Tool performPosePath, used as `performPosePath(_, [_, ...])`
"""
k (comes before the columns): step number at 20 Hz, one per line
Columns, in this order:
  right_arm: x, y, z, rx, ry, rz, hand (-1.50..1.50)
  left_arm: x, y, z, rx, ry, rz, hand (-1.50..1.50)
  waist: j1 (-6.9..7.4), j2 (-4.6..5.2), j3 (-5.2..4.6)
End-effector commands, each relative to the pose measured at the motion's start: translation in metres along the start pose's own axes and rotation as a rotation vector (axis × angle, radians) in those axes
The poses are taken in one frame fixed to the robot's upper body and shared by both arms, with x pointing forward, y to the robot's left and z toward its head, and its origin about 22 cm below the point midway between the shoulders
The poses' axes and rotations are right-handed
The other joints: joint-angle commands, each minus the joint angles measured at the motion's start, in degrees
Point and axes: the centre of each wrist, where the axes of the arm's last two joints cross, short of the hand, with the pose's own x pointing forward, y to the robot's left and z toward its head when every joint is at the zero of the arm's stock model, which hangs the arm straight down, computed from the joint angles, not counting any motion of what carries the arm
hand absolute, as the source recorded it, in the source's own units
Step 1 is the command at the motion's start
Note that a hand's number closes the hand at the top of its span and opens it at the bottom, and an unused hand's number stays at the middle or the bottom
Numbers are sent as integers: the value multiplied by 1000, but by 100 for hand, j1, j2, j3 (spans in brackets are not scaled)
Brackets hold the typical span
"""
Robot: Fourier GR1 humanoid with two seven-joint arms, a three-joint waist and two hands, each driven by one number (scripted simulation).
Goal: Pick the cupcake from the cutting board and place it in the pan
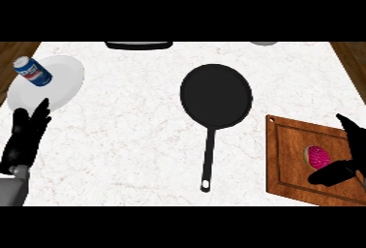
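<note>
A: Where's the cupcake (319, 157)?
B: On the board (289, 160) at near right, between the right hand's (347, 160) spread thumb and fingers, not yet pinched.
A: Left hand (25, 138)?
B: Resting open, far left.
A: Route?
B: Pan (216, 96) lies up-left, nothing between; the can (33, 71) and plate (61, 80) sit well clear.
</note>
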Motion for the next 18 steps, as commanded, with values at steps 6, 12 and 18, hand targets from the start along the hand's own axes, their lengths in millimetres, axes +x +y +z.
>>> performPosePath(6, [5, 7, -21, 51, 43, 23, -150, 3, 5, 14, -3, -10, -6, 0, 5, -4, 2])
performPosePath(12, [-14, 41, -18, 22, 48, 26, -150, 7, 12, 9, 14, 1, -8, 0, -15, -5, 2])
performPosePath(18, [-2, 57, -34, 63, 65, 51, -150, 8, -2, 11, -17, -11, -6, 0, -3, -4, 2])
